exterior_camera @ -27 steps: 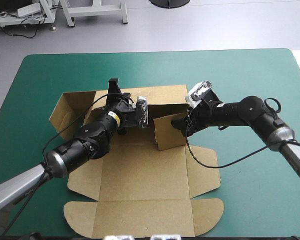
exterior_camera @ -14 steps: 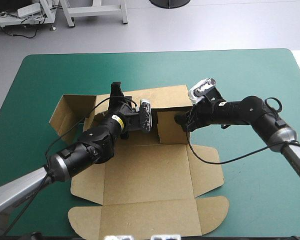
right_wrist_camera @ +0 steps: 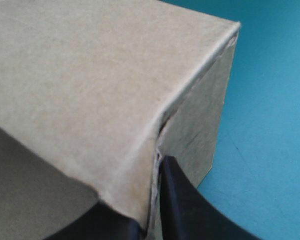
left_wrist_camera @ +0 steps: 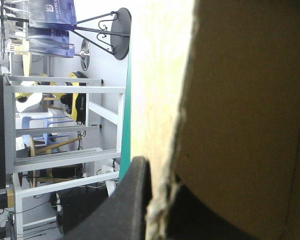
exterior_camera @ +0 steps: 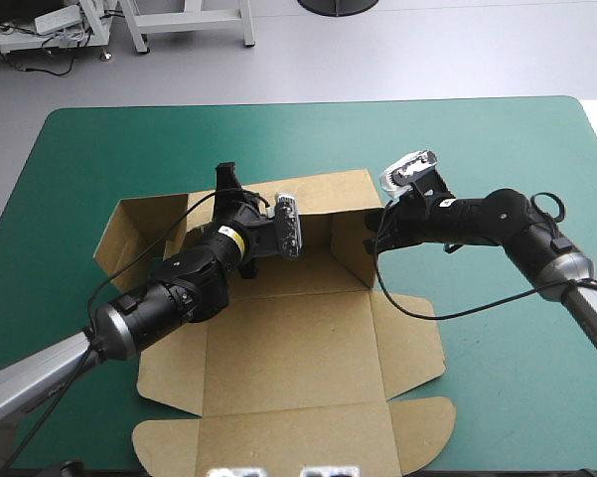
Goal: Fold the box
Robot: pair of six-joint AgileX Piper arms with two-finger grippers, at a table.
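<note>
Left gripper: I'm pinching the far wall of the brown box. Right gripper: I'm pinching its upright right-hand wall.

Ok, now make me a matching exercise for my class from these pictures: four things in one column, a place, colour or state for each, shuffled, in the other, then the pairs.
Column one
1. left jaws
2. right jaws
3. round-cornered flap
4. table cover

Column two
A. teal-green
B. shut on the box, at its raised right wall
C. flat, toward the table's near edge
D. shut on the box, at its far left part

Pairs: 1-D, 2-B, 3-C, 4-A
</note>
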